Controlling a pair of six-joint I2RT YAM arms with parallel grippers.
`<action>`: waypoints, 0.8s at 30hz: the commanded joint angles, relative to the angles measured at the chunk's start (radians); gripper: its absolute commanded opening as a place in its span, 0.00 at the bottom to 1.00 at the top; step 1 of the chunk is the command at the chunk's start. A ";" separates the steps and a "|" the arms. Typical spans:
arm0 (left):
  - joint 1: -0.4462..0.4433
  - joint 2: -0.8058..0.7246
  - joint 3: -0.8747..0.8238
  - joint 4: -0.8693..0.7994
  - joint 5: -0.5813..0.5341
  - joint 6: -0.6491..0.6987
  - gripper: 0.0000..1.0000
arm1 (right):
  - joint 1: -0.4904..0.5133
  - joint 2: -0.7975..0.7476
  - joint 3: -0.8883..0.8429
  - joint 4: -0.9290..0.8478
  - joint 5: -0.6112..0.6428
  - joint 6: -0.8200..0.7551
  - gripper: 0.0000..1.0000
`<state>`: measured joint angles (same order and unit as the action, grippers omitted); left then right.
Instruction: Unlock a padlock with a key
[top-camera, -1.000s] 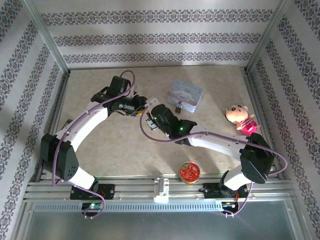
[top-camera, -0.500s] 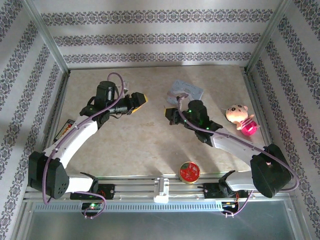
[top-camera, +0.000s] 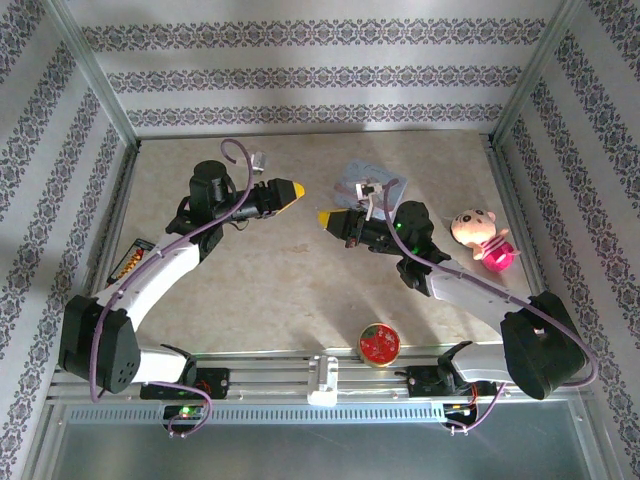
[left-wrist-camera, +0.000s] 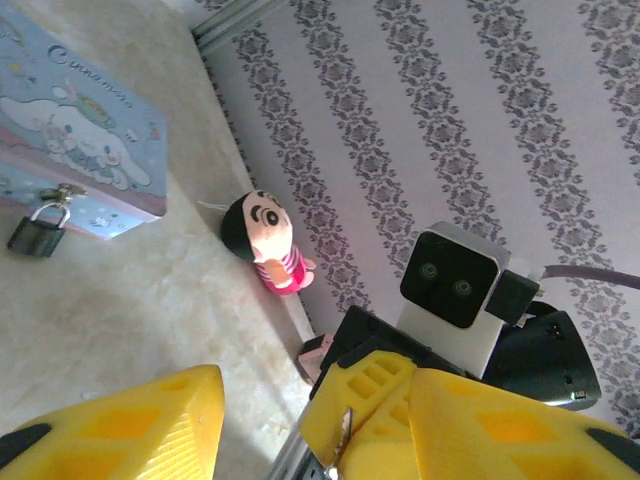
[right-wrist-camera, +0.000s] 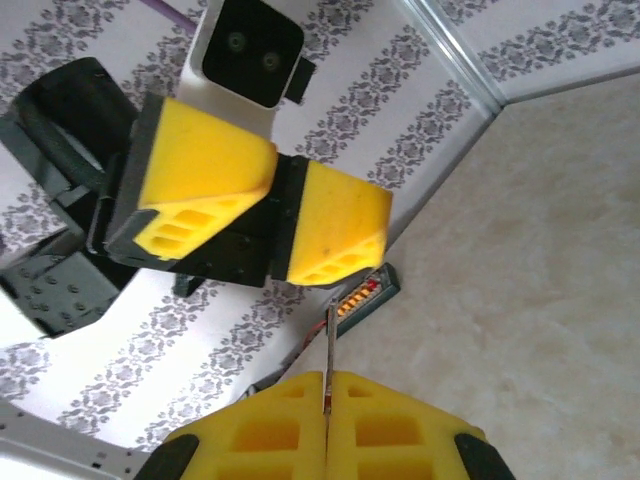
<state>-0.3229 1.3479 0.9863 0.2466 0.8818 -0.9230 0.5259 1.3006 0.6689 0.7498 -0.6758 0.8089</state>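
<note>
The small dark padlock (left-wrist-camera: 35, 232) hangs by its silvery shackle from the clasp of the pastel blue tin (left-wrist-camera: 70, 130). My right gripper (right-wrist-camera: 328, 385) is shut on the thin metal key (right-wrist-camera: 328, 355), whose blade sticks out past the fingertips. In the top view the right gripper (top-camera: 326, 218) points left, just left of the tin (top-camera: 372, 180). My left gripper (top-camera: 290, 190) faces it from the left with a small gap between the tips. In the left wrist view the left gripper (left-wrist-camera: 315, 425) is open, and the key (left-wrist-camera: 345, 432) shows between the right gripper's fingers.
A small doll (top-camera: 480, 236) in a pink dress lies at the right, near the wall. A round red-and-gold tin (top-camera: 379, 343) sits by the front rail. A dark flat pack (top-camera: 130, 262) with orange marks lies at the left edge.
One second ago the grippers were close together left of the tin, then drew apart. Now both yellow tips face each other, the right one turned to point left with the key.
</note>
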 joint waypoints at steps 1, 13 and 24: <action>-0.010 0.016 -0.016 0.114 0.071 -0.028 0.46 | -0.003 -0.003 -0.003 0.105 -0.043 0.045 0.00; -0.042 0.050 -0.014 0.260 0.201 -0.073 0.37 | -0.003 0.028 0.014 0.161 -0.051 0.098 0.00; -0.045 0.091 -0.005 0.301 0.212 -0.114 0.28 | -0.003 0.040 0.010 0.183 -0.039 0.106 0.00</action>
<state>-0.3584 1.4178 0.9741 0.4847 1.0630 -1.0191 0.5255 1.3327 0.6689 0.8734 -0.7013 0.9077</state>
